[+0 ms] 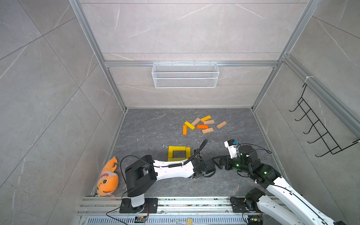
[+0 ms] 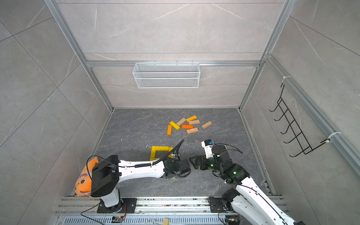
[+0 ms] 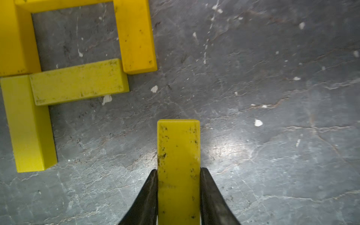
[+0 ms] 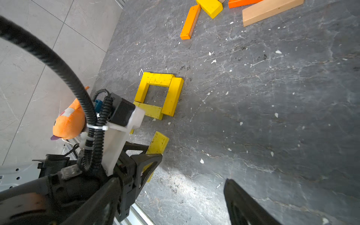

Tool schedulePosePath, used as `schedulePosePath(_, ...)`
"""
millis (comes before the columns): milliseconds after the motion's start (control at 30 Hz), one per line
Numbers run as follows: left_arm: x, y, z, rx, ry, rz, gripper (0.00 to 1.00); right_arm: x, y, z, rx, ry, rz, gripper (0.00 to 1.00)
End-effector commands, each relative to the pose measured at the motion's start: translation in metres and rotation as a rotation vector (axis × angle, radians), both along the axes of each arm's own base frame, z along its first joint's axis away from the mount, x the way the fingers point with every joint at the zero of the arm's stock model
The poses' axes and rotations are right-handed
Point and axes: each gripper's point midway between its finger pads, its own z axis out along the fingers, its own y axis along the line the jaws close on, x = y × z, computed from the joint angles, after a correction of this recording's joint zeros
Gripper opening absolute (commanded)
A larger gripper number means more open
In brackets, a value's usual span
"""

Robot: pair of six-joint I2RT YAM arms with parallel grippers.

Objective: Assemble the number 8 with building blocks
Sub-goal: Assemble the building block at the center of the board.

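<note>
An orange plush fish [image 1: 108, 179] lies at the near left of the tabletop [image 1: 148, 132]. Loose yellow, orange and tan blocks [image 1: 202, 124] are scattered far centre. Nearer, yellow blocks form a square [image 1: 178, 153], with a fifth bar [image 3: 29, 124] running on from its near left corner. The left claw [image 3: 178, 170] pinches a yellow block [image 3: 178, 144] just near of the square's right side, apart from it. The right claw [image 1: 215, 161] gapes wide and empty, just right of the left one.

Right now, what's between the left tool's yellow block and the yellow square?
Between held block and square: just grey tabletop with white specks, in the left wrist view.
</note>
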Motion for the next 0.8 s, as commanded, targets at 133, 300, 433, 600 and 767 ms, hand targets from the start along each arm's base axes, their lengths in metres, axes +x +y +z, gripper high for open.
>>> schedulePosePath(133, 0.011, 0.007, 0.001, -0.038, -0.064, 0.076, 0.27, -0.003, -0.006, -0.006, -0.018, 0.018, -0.028, 0.86)
schedulePosePath(300, 0.011, 0.011, -0.007, -0.033, -0.054, 0.095, 0.27, -0.003, -0.006, -0.003, -0.010, 0.015, -0.035, 0.86)
schedulePosePath(433, 0.014, 0.014, -0.014, -0.060, -0.039, 0.126, 0.27, -0.003, -0.007, -0.002, -0.008, 0.011, -0.037, 0.86)
schedulePosePath(600, 0.019, 0.012, -0.018, -0.068, -0.030, 0.126, 0.27, -0.003, -0.007, 0.000, -0.010, 0.011, -0.036, 0.86)
schedulePosePath(767, 0.022, 0.015, -0.025, -0.083, -0.005, 0.138, 0.27, -0.001, -0.007, 0.001, -0.009, 0.006, -0.042, 0.86)
